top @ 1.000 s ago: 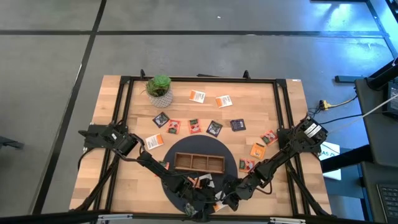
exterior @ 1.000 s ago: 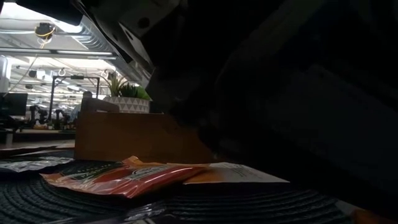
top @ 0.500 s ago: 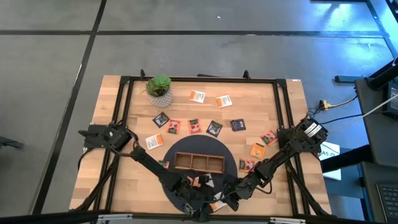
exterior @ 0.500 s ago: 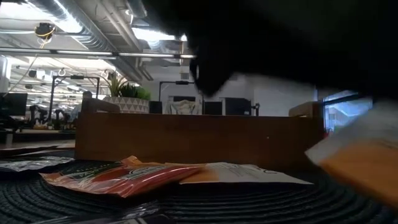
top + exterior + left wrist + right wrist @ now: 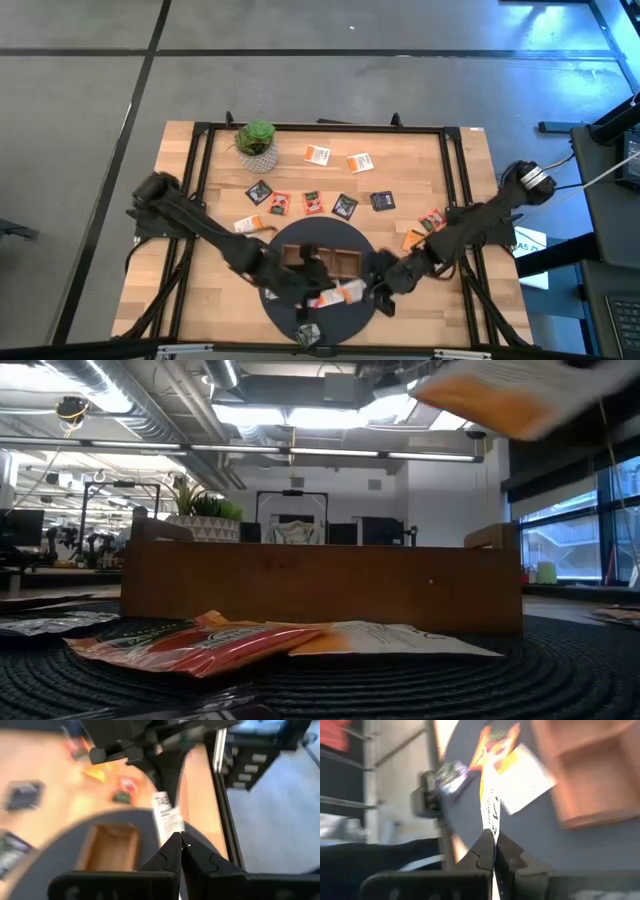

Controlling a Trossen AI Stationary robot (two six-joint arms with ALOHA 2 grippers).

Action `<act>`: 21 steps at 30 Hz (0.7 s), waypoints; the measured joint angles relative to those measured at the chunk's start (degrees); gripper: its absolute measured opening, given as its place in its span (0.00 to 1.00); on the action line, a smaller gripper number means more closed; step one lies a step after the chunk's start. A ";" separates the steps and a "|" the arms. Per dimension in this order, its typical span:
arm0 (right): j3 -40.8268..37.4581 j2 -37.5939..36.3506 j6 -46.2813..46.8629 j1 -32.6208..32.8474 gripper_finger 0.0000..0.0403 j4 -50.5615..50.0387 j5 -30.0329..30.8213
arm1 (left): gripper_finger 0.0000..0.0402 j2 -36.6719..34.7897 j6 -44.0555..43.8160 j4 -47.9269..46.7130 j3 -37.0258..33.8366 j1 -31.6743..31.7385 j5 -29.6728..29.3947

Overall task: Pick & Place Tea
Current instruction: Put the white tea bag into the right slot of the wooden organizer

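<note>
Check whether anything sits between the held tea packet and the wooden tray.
Nothing visible does. The tea packet, pinched by the right gripper, hangs in the air higher than the wall of the tray, on its near side.

An open-plan office or lab. Strip ceiling lights [image 5: 300,412], exposed ducts [image 5: 130,395] and distant desks [image 5: 50,550] lie behind the bench [image 5: 460,170].
</note>
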 joint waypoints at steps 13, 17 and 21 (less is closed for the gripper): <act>18.77 4.25 -20.58 -11.55 0.01 -28.78 -0.80 | 0.00 -24.50 0.40 28.72 -31.74 -0.41 2.72; 20.46 6.94 -24.58 -13.86 0.01 -31.67 -5.31 | 0.01 -28.90 0.00 34.56 -39.92 -0.04 2.02; 25.72 11.49 -27.03 -15.52 0.01 -39.92 -8.82 | 0.02 -31.25 0.06 34.31 -43.92 0.86 1.01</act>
